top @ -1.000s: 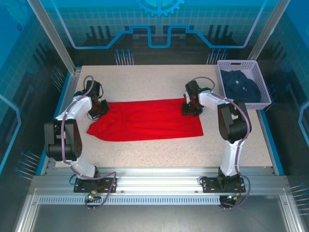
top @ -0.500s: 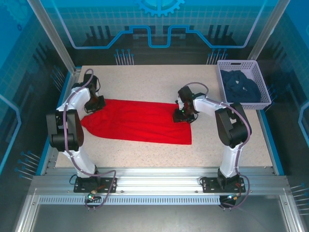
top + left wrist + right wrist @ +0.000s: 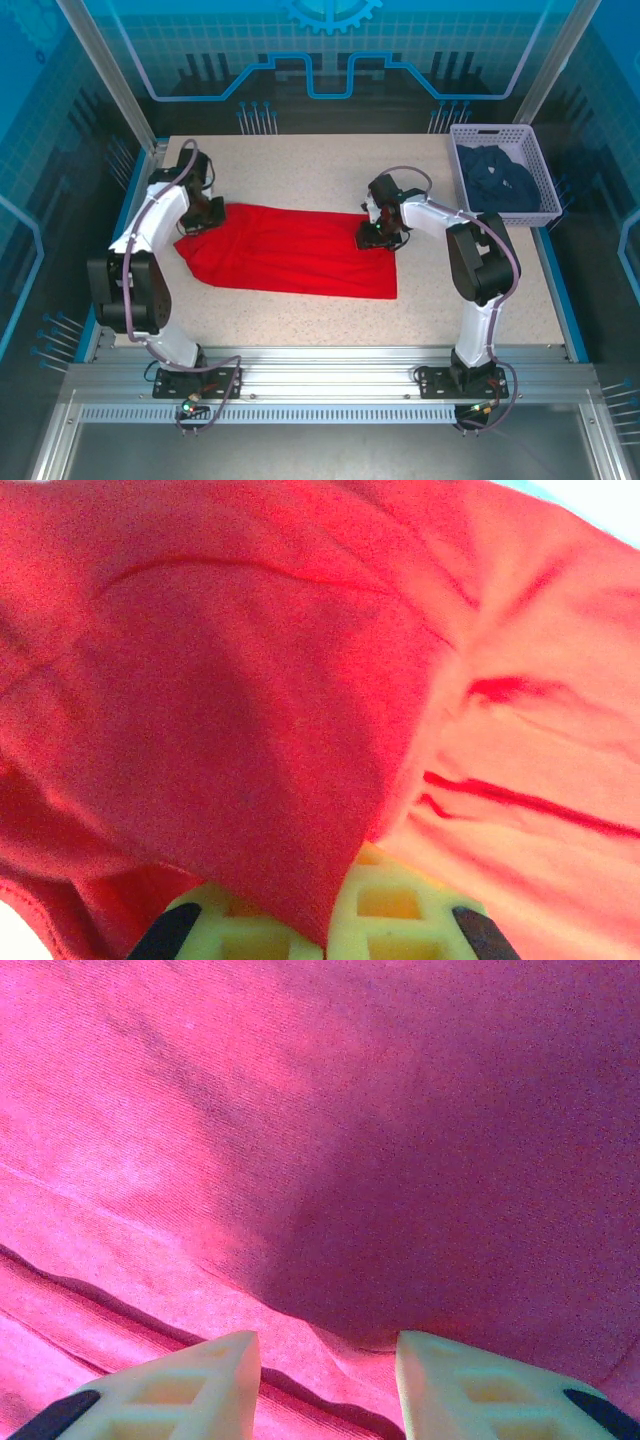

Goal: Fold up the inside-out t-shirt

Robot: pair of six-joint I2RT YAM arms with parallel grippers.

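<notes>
Matt red cloth t-shirt (image 3: 290,250) lies on a speckled, smooth table (image 3: 300,170).

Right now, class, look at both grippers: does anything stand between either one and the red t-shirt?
Nothing visible does. The left gripper is shut on a fold of the inside-out t-shirt at its left end. The right gripper sits on the shirt's far right corner, its fingers apart with cloth bunched between them. The basket stands off to the right.

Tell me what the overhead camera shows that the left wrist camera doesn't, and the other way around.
Overhead alone: the whole table, both arms, the right pincer on the shirt's far right corner, and a white basket holding a navy garment. Left wrist alone: the left pincer shut on a fold of cloth, with creases up close. Both: the red t-shirt, plain side up.
</notes>
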